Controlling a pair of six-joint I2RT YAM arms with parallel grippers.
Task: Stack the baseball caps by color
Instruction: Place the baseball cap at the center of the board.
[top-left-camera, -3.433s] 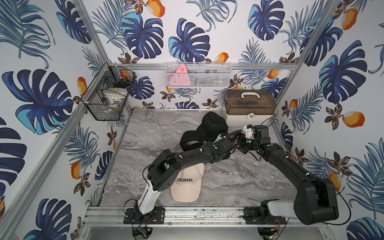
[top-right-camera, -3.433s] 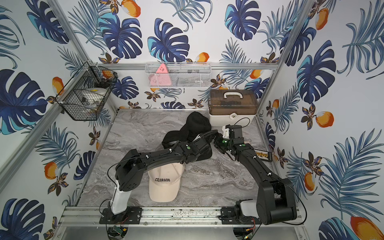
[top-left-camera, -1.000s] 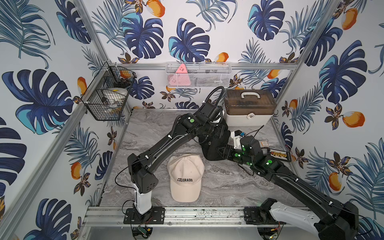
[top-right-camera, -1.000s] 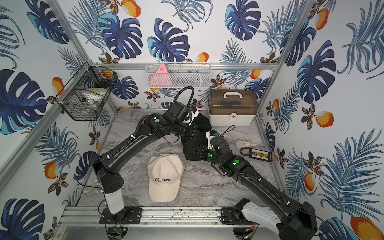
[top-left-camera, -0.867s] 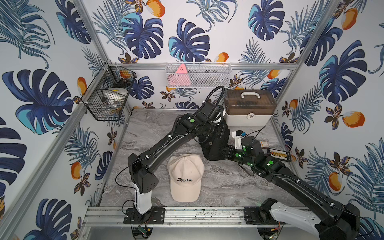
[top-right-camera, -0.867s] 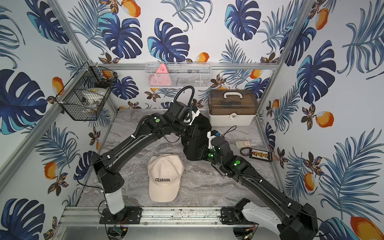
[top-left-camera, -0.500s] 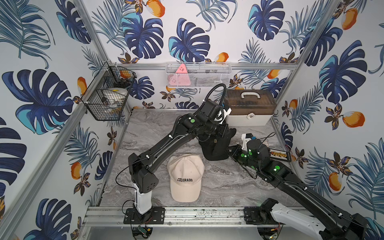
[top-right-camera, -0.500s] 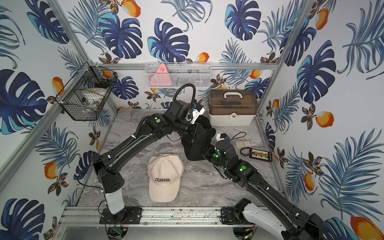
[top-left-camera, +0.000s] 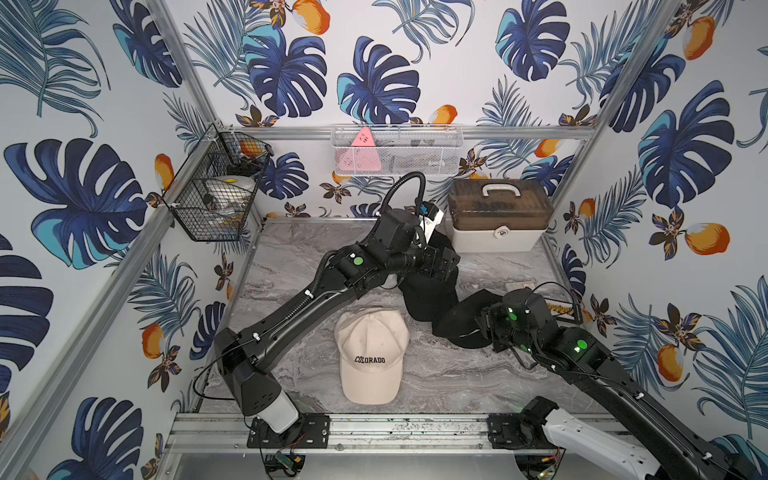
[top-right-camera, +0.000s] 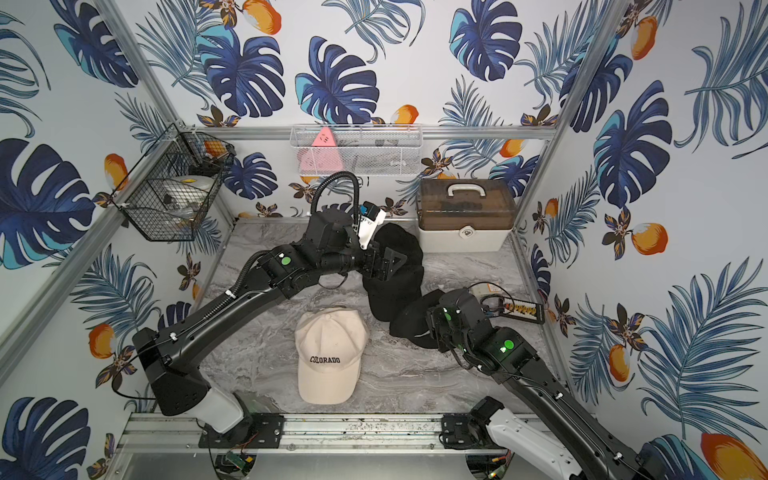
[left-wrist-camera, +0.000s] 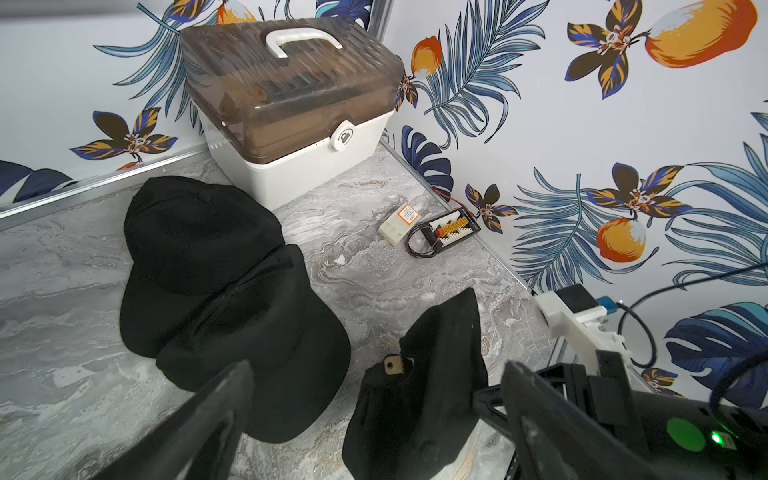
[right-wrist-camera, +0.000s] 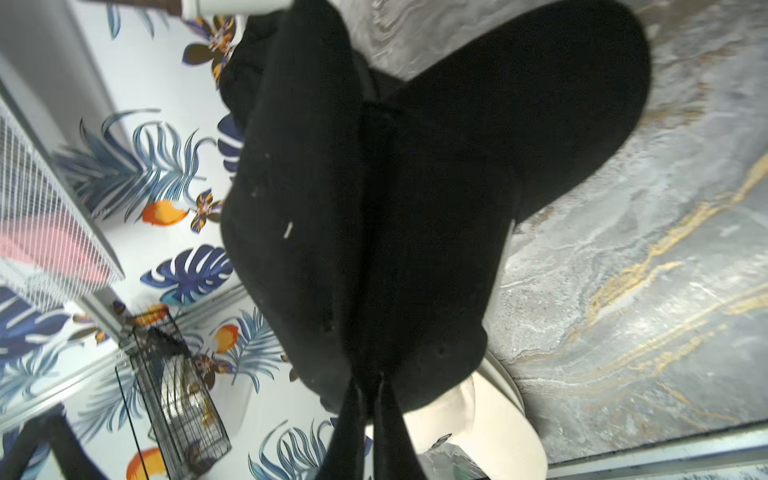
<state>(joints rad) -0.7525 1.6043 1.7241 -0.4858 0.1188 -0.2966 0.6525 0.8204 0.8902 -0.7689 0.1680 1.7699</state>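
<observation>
A cream baseball cap (top-left-camera: 370, 357) (top-right-camera: 328, 353) lettered COLORADO lies at the front middle of the marble floor. Black baseball caps (top-left-camera: 430, 299) (top-right-camera: 395, 270) (left-wrist-camera: 199, 232) lie overlapped before the box. My left gripper (top-left-camera: 444, 262) (top-right-camera: 386, 262) (left-wrist-camera: 376, 368) hovers over them, jaws wide open and empty. Another black cap (top-left-camera: 465, 324) (top-right-camera: 411, 320) (left-wrist-camera: 432, 374) (right-wrist-camera: 374, 208) hangs crumpled just right of the pile, with a small tag showing. My right gripper (top-left-camera: 484, 328) (top-right-camera: 434, 328) (right-wrist-camera: 368, 390) is shut on its fabric.
A brown-lidded white box (top-left-camera: 498, 220) (left-wrist-camera: 291, 104) stands at the back right. A small circuit board with wires (top-left-camera: 561, 309) (left-wrist-camera: 449, 226) lies by the right wall. A black wire basket (top-left-camera: 216, 199) and a white mesh shelf (top-left-camera: 395, 149) hang on the walls.
My left gripper has opened over the black pile. My right gripper shut on a black cap and drew it away to the right and front.
</observation>
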